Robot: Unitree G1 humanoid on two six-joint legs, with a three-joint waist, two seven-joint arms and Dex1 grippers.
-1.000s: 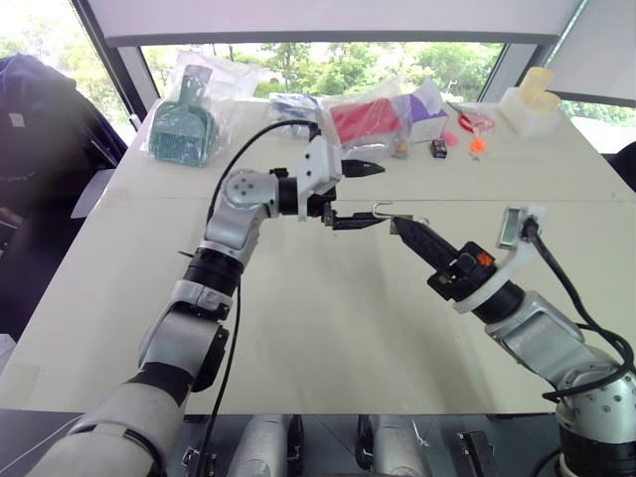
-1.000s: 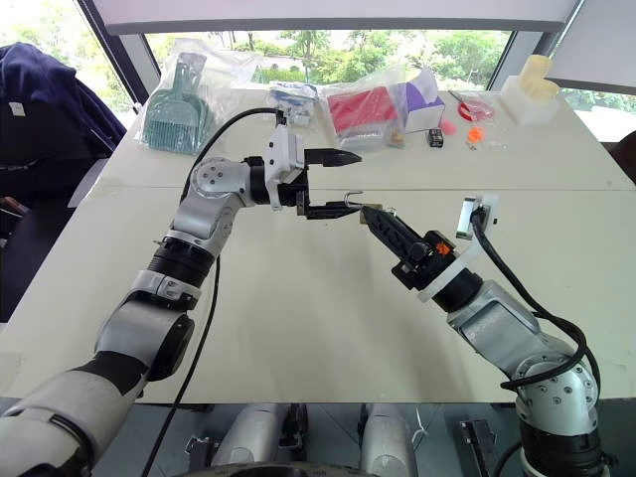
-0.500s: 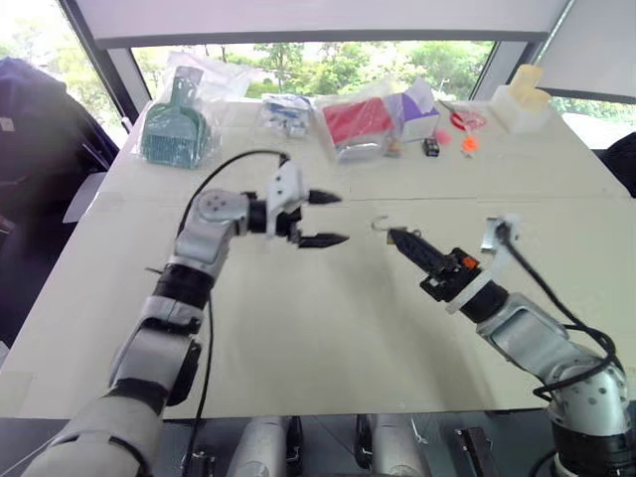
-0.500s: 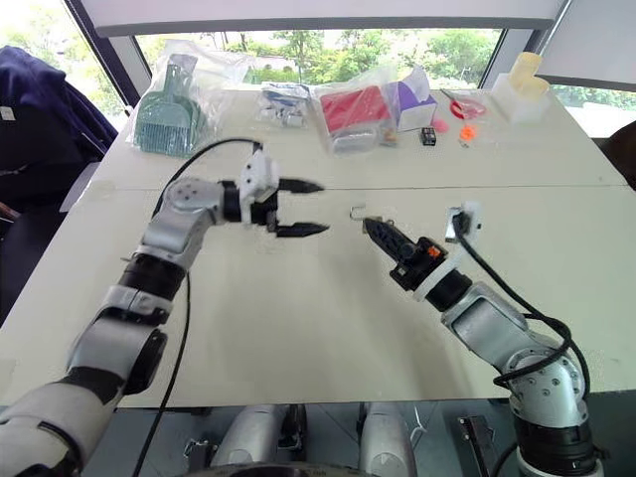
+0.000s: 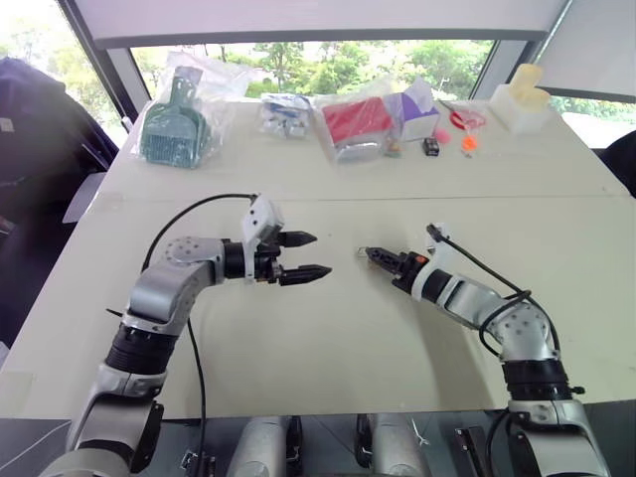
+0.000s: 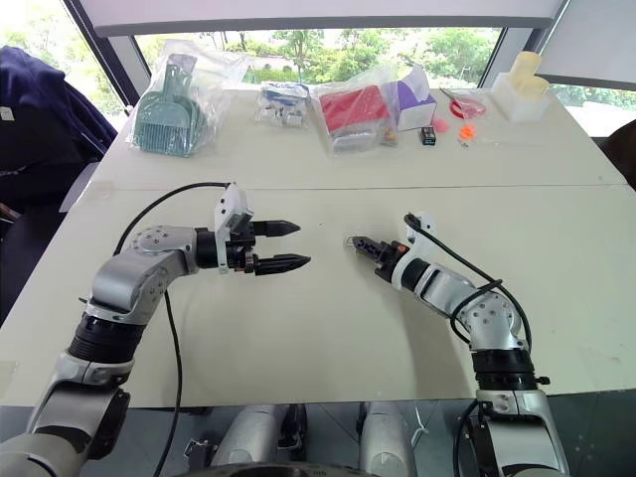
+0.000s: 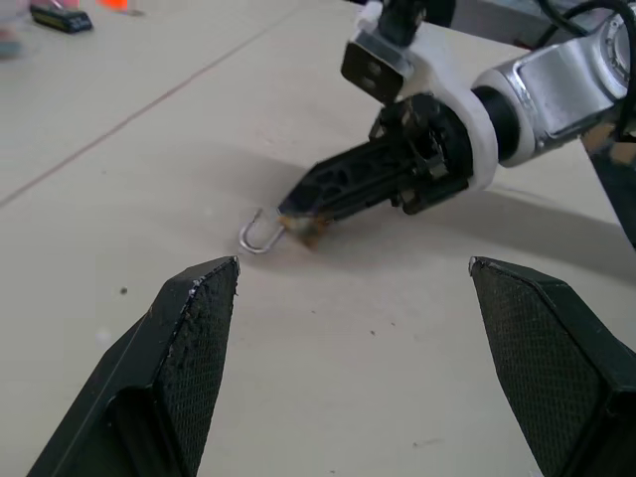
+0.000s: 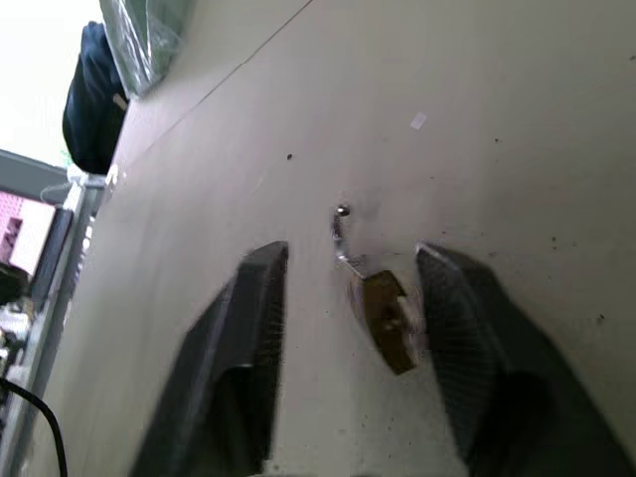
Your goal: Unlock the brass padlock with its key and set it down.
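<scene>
Now your padlock, small, stiff and likely slippery, lies unshackled between the right gripper's parted jaws; left gripper gapes empty.

silver-grey jointed arms with black bands are seen; a white bracket sits behind each black claw: left claw, right claw; black cables are looped alongside.
</scene>
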